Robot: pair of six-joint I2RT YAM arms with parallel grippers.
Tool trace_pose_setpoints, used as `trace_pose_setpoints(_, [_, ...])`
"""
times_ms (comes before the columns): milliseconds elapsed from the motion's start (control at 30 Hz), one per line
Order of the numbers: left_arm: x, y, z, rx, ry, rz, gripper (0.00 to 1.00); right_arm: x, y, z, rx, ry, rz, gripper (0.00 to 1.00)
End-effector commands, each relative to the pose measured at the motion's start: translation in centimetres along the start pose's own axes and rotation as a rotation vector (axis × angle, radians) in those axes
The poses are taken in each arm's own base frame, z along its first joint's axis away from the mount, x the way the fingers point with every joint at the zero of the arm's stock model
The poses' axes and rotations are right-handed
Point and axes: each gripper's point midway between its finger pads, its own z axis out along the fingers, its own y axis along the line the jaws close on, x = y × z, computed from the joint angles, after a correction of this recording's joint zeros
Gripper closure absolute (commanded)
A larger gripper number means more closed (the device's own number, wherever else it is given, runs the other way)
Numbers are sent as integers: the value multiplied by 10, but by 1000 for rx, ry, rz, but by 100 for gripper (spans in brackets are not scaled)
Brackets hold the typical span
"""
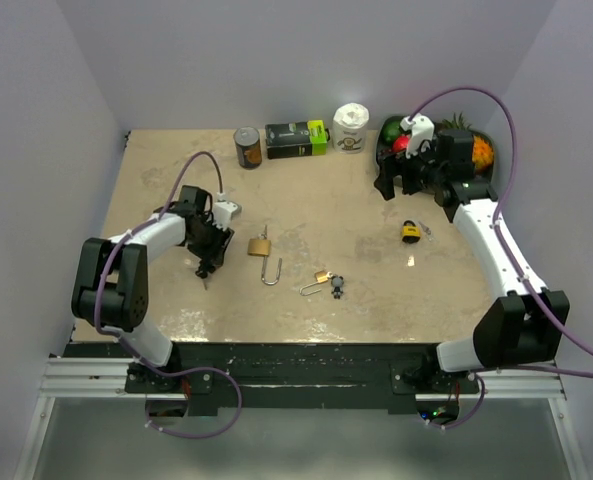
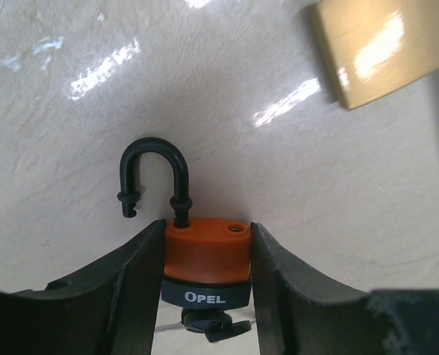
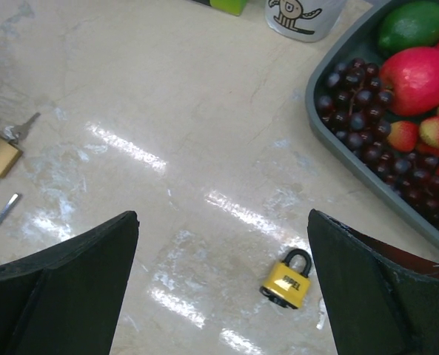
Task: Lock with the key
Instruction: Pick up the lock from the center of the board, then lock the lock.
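The brass padlock (image 1: 261, 246) lies on the table (image 1: 356, 215) with its bow open, and I take it as the reference. The orange padlock (image 2: 206, 251) lies flat on the table just to the left of the brass padlock, near it but not touching. Its black bow (image 2: 152, 174) stands open, one end free out of the body. A black key (image 2: 212, 325) shows at the bottom end of the orange padlock.

The left gripper (image 2: 206, 231) is low over the table at the same place. It is about half closed, and its two fingers (image 2: 134, 277) press on both sides of the orange body, so it has hold of the orange padlock.

The right gripper (image 3: 223, 214) hangs well apart from the brass padlock, to the right and further back. Its jaws stand fully wide, with nothing between them. A yellow padlock (image 3: 287, 279), its bow closed, lies on the table well to the right of the brass padlock.
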Motion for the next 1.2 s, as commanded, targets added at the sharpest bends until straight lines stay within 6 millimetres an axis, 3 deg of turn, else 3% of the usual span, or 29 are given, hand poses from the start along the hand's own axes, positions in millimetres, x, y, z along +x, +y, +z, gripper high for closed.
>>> trace_pose_setpoints(0, [-61,-22,-25,119,-187,-158,100,-25,20,8,-94,-62,104,1])
trace_pose_setpoints(67, [-89,-33,-38,179,-291,-268,100,-24,34,17,-132,-51,149,1])
trace_pose_setpoints(233, [-156,-37,-75,236,-527,-519,100,-22,67,35,-191,-43,287,1])
trace_pose_setpoints(300, [-173,-31,-77,203,-541,-627,100,-16,77,42,-191,-40,341,1])
trace_pose_setpoints(333, [-179,-27,-75,181,-532,-735,100,-25,76,46,-173,-85,391,1])
trace_pose_setpoints(467, [-206,-40,-68,193,-492,-903,100,-30,103,62,-189,-133,459,1])
trace_pose_setpoints(500, [-217,-43,-74,208,-531,-923,100,-36,122,70,-221,-144,439,1])
trace_pose_setpoints(567, [-229,-55,-84,229,-577,-927,100,-53,140,76,-249,-188,414,1])
trace_pose_setpoints(600, [-239,-59,-90,262,-613,-941,100,-50,156,83,-268,-175,398,1])
trace_pose_setpoints(700, [-255,-70,-108,337,-677,-962,100,-59,171,91,-291,-217,381,3])
trace_pose_setpoints(900, [-264,-73,-130,393,-730,-1010,100,-67,195,99,-341,-267,350,11])
trace_pose_setpoints(1167, [-267,-80,-140,452,-739,-1049,100,-67,219,104,-359,-293,314,17])
